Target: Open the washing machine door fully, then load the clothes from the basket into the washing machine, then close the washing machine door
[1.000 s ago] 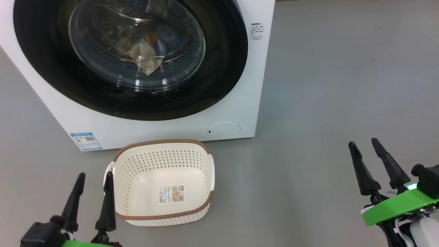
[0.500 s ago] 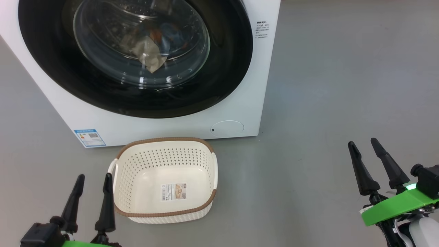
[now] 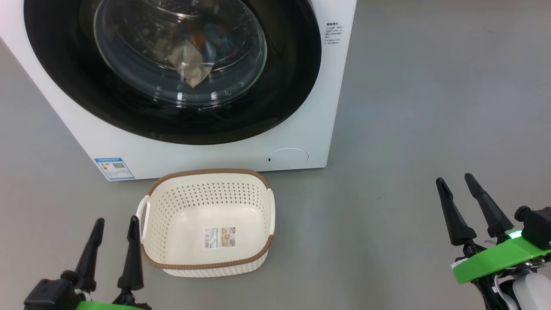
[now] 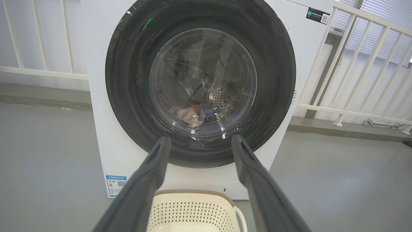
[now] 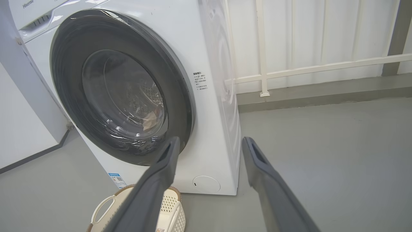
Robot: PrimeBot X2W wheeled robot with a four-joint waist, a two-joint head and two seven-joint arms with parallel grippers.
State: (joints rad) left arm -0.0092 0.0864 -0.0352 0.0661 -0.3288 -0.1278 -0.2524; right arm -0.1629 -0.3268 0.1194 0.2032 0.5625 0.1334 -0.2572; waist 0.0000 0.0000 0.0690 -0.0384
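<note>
Black-rimmed washing machine door point(image 3: 181, 122) looks shut, left gripper point(image 3: 117, 219) and right gripper point(image 3: 453, 178) splayed empty; if unlatched, it might swing open.

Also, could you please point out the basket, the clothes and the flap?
basket point(image 3: 206, 171): head view, back of its brown rim.
clothes point(image 3: 189, 64): head view, the beige piece.
flap point(image 3: 287, 157): head view, its middle.

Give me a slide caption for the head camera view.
Clothes behind the closed washing machine door, empty basket in front, left tool and right tool both open.
</note>
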